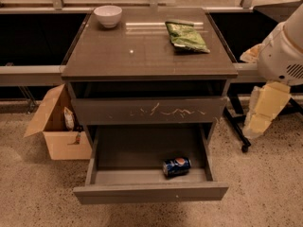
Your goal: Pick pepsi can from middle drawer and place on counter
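Note:
The pepsi can [176, 166] lies on its side in the open middle drawer [150, 193], near the front wall and right of centre. The drawer is pulled out towards me, and its plain front panel faces me. The counter [142, 56] is the glossy grey-brown top of the cabinet above it. My gripper [259, 115] hangs as a pale yellow part below the white arm housing [281, 56] at the right edge. It is beside the cabinet, well above and to the right of the can, and touches nothing.
A white bowl [108, 16] stands at the counter's back left and a green snack bag [185, 36] lies at its back right. The drawer front with white scratches [149, 110] is shut. An open cardboard box [59, 126] sits on the floor to the left. A black wheeled leg [239, 134] stands to the right.

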`<action>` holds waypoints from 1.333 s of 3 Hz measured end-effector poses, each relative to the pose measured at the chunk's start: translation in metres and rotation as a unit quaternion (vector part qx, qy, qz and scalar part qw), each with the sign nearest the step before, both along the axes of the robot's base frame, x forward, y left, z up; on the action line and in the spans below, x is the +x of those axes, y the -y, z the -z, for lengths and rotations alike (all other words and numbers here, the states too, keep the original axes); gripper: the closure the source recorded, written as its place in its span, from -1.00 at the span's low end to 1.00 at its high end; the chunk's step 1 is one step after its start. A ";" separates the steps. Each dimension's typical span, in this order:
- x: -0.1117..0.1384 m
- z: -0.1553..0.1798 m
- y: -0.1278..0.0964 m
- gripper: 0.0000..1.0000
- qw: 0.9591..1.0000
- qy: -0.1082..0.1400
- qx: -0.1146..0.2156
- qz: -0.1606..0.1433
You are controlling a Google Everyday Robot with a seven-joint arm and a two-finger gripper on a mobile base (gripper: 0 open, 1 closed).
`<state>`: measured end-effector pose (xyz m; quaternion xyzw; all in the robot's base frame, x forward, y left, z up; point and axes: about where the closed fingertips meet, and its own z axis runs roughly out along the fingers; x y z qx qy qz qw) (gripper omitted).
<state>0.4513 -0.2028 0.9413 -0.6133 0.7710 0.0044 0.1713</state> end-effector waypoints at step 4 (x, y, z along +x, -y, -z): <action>0.019 0.083 -0.030 -1.00 0.992 -0.016 0.096 -0.075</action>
